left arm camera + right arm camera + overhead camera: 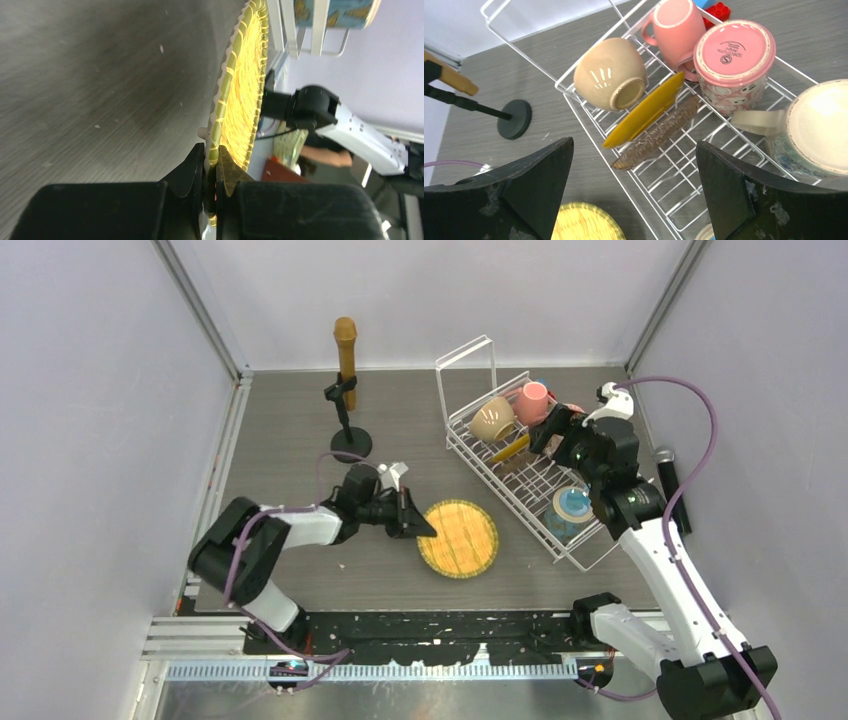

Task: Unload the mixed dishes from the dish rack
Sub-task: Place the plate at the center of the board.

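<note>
A yellow patterned plate (459,538) is held just above the table left of the white dish rack (590,558). My left gripper (422,528) is shut on the plate's left rim; the wrist view shows the rim (225,100) pinched between the black fingers (192,170). My right gripper (553,430) is open above the rack, over a yellow plate (646,111) and a brown glass plate (659,134) standing in the slots. The rack also holds a beige bowl (610,74), a pink mug (674,27), a pink-bottomed mug (734,57), a cream mug (819,127) and a blue patterned cup (572,508).
A brown microphone on a black stand (346,390) is at the back left of the rack. The rack's tall wire loop (466,365) rises at its far end. A black object (667,480) lies right of the rack. Walls close in both sides.
</note>
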Robot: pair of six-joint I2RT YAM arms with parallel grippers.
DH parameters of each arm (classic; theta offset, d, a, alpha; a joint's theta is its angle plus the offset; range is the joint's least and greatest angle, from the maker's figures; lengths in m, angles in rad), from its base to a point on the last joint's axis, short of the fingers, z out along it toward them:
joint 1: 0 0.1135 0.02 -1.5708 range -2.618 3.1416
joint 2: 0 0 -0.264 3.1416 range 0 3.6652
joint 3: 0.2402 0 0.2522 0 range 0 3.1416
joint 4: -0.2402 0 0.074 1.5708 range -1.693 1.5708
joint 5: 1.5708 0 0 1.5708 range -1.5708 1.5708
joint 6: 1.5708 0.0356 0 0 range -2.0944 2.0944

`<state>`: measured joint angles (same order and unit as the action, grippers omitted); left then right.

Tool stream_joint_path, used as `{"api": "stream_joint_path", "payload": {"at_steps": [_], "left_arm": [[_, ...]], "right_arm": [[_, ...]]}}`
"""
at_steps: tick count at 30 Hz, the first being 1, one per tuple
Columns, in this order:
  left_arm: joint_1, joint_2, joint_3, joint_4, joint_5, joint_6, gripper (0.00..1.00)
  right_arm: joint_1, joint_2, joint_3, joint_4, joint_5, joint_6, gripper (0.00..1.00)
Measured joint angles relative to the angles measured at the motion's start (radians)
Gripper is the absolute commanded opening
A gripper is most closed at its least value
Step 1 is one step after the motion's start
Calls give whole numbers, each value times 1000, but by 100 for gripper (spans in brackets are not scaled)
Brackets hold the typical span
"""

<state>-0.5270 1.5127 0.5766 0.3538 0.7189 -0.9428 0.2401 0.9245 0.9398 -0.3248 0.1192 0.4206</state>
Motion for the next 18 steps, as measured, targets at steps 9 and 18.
{"api": "stream_joint_path", "payload": {"at_steps": [9, 18], "left_arm": [[-70, 260, 45, 195, 160, -66, 4], [-114, 344, 98, 226, 154, -68, 7]], "right_arm": [[0, 42, 1, -64, 61, -1, 100], [0, 42, 1, -65, 89, -5, 100]]}}
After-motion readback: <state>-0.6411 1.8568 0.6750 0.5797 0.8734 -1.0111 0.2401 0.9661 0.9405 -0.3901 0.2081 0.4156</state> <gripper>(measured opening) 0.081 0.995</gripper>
